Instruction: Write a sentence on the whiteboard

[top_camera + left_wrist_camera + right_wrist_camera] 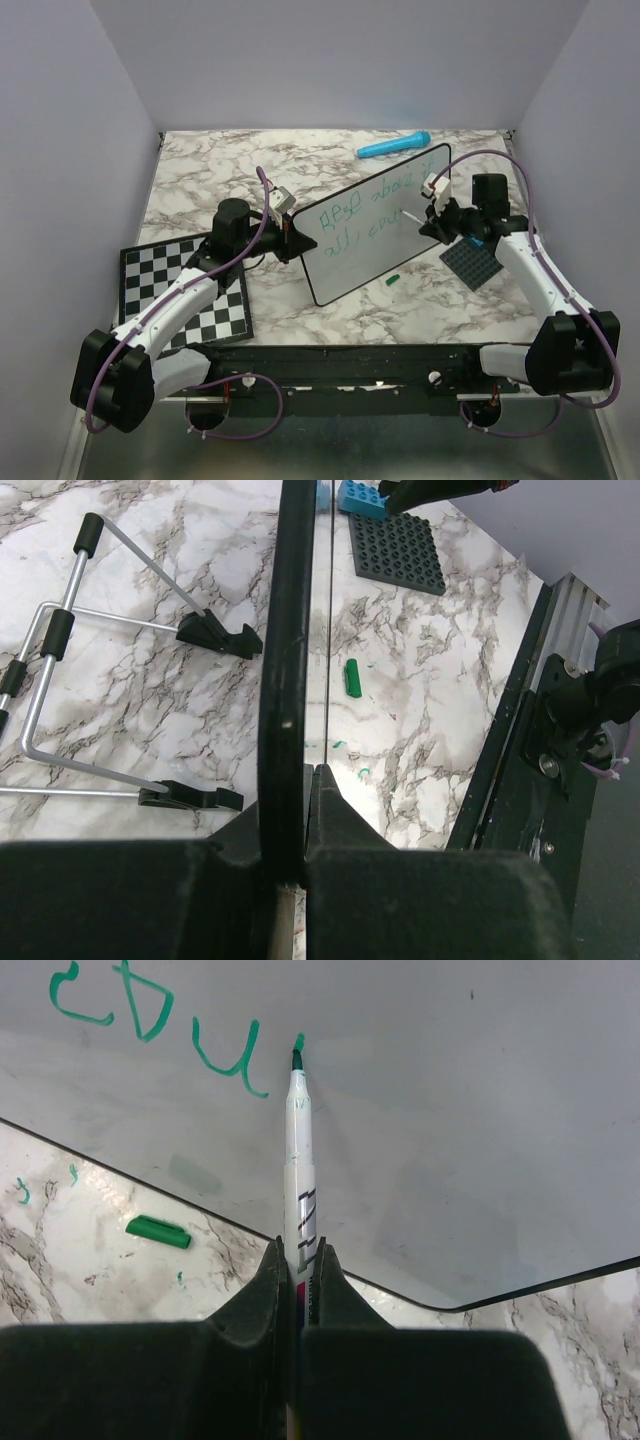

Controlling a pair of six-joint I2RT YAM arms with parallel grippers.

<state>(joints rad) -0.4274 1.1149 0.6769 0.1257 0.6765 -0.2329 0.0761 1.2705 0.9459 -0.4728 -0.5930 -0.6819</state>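
At the centre of a marble table (230,170), the whiteboard (345,275) stands on its long lower edge, set slantwise between the two arms. The left gripper (290,236) is pinched tight on the board's thin black rim at its left end, apparently to hold it up and brace it against the pen's push; a wire stand (58,632) lies apart behind it. The right gripper (300,1252) is fully closed around a green marker (298,1150), which points straight out so its tip meets the board's face just past the last green letter. The sentence (362,215) shows as two rows of thin, loopy green scribble across most of the board; only parts are readable, such as "all" in the lower row. The marker's green cap (158,1231) lies on the table near the board's lower edge.
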